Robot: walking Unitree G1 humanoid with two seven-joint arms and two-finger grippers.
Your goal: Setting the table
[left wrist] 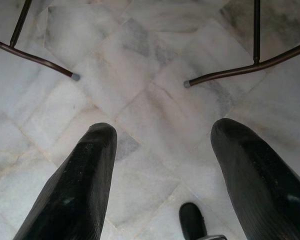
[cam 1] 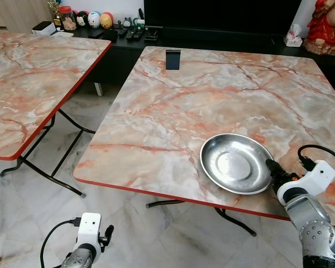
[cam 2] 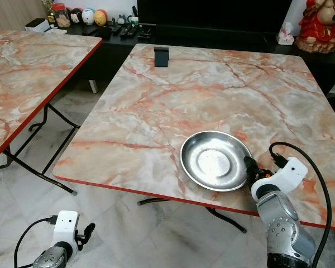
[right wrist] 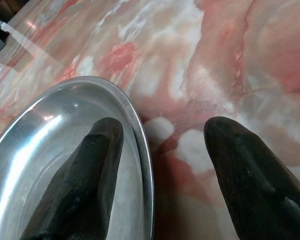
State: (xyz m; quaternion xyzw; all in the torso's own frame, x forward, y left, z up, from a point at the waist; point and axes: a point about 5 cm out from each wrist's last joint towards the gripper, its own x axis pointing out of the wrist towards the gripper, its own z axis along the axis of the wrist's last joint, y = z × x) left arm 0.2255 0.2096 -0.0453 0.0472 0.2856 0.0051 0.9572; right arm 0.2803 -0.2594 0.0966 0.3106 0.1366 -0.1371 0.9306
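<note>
We see a steel plate (cam 1: 236, 163) lying flat near the front edge of the marble bench (cam 1: 173, 106). Our right gripper (right wrist: 155, 165) straddles its rim, jaws wide, one finger over the bowl, one outside. It looks light, rigid and slippery; the thin rim is where we'd pinch. The left gripper (left wrist: 162, 170) hangs over the floor, jaws wide.

Silver ribbed right arm (cam 1: 315, 229), white wrist housing behind the right end effector (right wrist: 157, 150), looped black cable, textured black fingers (right wrist: 77, 190), matching left end effector (left wrist: 162, 175)
</note>
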